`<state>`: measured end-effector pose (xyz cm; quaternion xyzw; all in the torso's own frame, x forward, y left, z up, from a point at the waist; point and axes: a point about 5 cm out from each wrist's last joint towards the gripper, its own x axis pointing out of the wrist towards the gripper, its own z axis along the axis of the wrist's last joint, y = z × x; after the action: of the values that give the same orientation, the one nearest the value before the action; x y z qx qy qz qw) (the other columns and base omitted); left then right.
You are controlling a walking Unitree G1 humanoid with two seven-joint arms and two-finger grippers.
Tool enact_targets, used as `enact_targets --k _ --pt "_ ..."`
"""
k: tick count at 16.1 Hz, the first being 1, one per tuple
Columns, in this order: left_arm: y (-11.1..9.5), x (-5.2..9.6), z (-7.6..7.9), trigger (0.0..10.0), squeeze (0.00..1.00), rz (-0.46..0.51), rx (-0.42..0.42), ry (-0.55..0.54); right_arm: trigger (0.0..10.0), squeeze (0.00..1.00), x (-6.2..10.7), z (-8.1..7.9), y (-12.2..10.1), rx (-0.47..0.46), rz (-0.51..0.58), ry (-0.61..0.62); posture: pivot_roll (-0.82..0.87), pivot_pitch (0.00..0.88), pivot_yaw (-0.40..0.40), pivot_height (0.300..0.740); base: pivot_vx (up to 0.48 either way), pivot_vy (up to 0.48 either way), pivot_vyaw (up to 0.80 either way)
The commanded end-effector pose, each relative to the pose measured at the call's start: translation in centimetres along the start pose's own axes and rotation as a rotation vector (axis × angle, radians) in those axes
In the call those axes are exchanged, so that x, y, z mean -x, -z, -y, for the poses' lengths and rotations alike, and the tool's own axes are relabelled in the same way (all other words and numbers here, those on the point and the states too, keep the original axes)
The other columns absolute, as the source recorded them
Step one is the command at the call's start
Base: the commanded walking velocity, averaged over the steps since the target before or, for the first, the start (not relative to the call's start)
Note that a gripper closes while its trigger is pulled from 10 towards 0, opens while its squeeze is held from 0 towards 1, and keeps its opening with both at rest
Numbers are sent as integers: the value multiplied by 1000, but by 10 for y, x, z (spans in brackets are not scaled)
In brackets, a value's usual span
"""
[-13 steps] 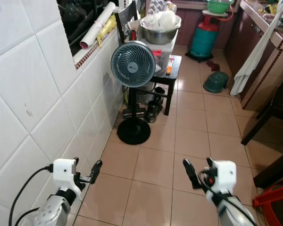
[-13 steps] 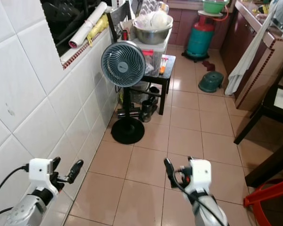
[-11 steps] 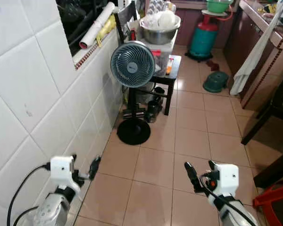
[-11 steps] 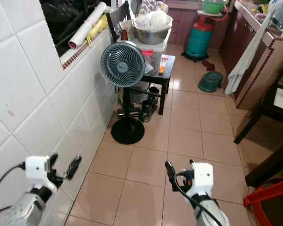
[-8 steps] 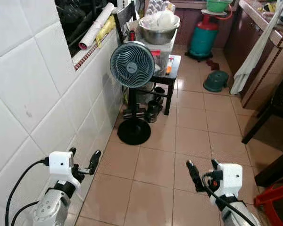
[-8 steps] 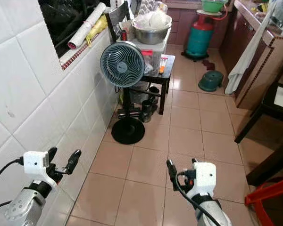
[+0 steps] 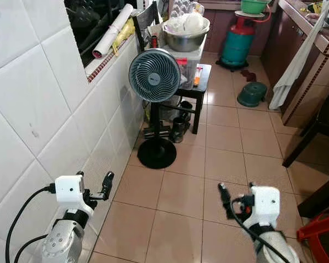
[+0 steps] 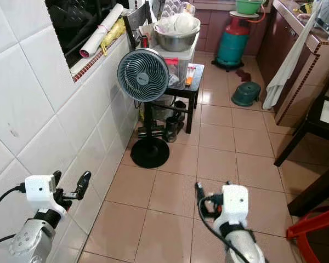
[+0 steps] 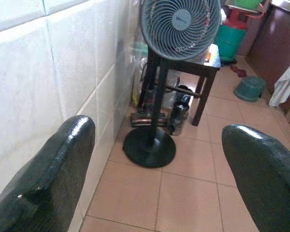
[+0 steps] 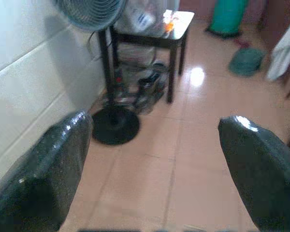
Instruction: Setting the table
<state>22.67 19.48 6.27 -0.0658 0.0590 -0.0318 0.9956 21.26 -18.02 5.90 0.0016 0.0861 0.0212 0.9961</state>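
Both grippers hang low over the tiled floor, empty. My left gripper (image 7: 94, 183) is close to the white tiled wall, and in the left wrist view its fingers (image 9: 53, 179) stand wide apart, open. My right gripper (image 7: 237, 194) is open too, with its fingers (image 10: 48, 169) spread over bare floor. Far ahead, a steel bowl (image 7: 185, 34) holding pale items rests on a plastic box on a small black side table (image 7: 202, 81). A dark table or chair frame (image 7: 312, 131) stands at the right edge.
A grey standing fan (image 7: 154, 75) with a round black base (image 7: 156, 153) stands by the wall (image 7: 44, 109) ahead. Beyond are a green gas cylinder (image 7: 238, 41), a green lid (image 7: 252, 94) on the floor and a wooden cabinet (image 7: 307, 82) with a white cloth. A red stool (image 7: 321, 238) is at the lower right.
The view has hardly shifted. The left gripper sits a little higher in the picture, the right one slightly further right; both stay open and empty.
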Motion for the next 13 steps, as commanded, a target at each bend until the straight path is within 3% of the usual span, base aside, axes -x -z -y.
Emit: enact_targets --k 1,2,3,4,5,7,8,10,11,13 --pt "-3 -2 0 10000 0 9 -18 -12 9882 0 -1 8 -2 11 7 64 14 0 6 740 0 0 0" --pt "-3 -3 0 10000 0 9 -18 -21 3451 0 -1 12 -1 -1 5 103 16 0 6 740 0 0 0" --pt "-3 -5 -2 10000 0 8 -18 -32 0 0 1 13 -2 -6 25 116 13 0 10 740 0 0 0" --pt "-3 -6 -3 10000 0 7 -18 -36 0 0 2 11 -2 0 20 111 13 0 11 740 0 0 0" --pt "-3 -7 -2 10000 0 5 -19 -35 1020 0 2 10 -2 -1 15 110 9 0 16 740 0 0 0" --pt "0 -9 -1 10000 0 -19 -15 -22 4627 0 2 8 -2 -7 9 108 7 0 20 740 0 0 0" --pt "1 -10 -1 10000 0 -30 -15 -25 10000 0 2 7 -1 -1 0 111 -1 0 23 740 0 0 0" --pt "2 -10 -1 10000 0 -41 -10 -22 10000 0 4 6 -3 -7 22 105 -6 0 26 740 0 0 0" --pt "3 -11 -1 10000 0 -48 -5 -18 10000 1000 6 5 -3 -17 25 100 -8 0 27 740 0 0 0" --pt "5 -11 0 10000 0 -55 0 -16 10000 1000 8 7 -1 -17 12 116 -8 0 23 740 0 0 0"
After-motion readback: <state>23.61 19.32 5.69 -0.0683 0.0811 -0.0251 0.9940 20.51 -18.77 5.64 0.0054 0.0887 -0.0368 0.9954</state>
